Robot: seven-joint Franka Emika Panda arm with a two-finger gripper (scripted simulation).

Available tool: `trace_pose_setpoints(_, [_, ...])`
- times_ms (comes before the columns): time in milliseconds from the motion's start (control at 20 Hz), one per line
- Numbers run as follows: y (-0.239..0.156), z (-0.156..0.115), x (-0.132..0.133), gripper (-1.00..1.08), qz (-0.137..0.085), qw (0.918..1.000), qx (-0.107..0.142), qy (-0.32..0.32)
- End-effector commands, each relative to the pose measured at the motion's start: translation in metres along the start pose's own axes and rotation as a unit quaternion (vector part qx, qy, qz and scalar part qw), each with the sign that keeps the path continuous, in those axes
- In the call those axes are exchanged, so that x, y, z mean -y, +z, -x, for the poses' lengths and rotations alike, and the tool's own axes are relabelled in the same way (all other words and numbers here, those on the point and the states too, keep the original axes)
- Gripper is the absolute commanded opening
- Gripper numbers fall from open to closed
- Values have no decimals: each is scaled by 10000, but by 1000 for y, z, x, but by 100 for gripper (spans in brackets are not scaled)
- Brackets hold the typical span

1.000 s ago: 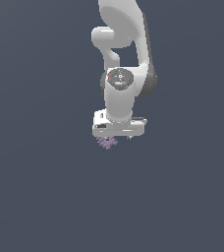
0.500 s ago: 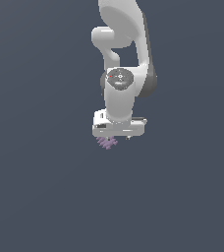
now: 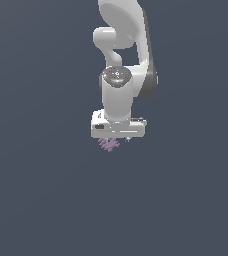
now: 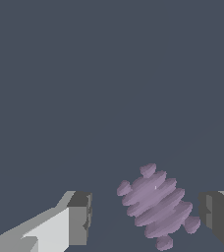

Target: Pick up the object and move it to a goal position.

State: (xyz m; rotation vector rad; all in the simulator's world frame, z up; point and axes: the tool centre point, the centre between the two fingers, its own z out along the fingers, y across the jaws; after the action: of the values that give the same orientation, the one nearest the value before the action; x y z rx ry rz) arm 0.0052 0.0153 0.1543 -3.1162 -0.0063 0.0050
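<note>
one step is done: the jaws stand wide apart around the object, which lies on the worktop, touching neither finger. closing, lifting and carrying remain.

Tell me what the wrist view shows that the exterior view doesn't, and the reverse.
Only the wrist view shows the hand from inside: two fingers spread apart, the purple lump between them, touching neither and sitting nearer one finger. Its stacked ridges and knobby edge are plain here.

Only the exterior view shows the whole white arm reaching down, with the hand's body right above the lump, covering part of it.

Both show the lump, the hand and the plain dark grey surface.
</note>
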Motion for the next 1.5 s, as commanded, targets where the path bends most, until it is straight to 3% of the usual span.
trace_pose_setpoints(0, [1,0,0,68,-26,10000,-1,11])
trace_pose_setpoints(350, [7,4,-2,68,-272,9996,-23,118])
trace_pose_setpoints(750, [20,11,-9,68,-808,9958,-116,405])
trace_pose_setpoints(1450, [46,29,-36,68,-1815,9736,-508,1289])
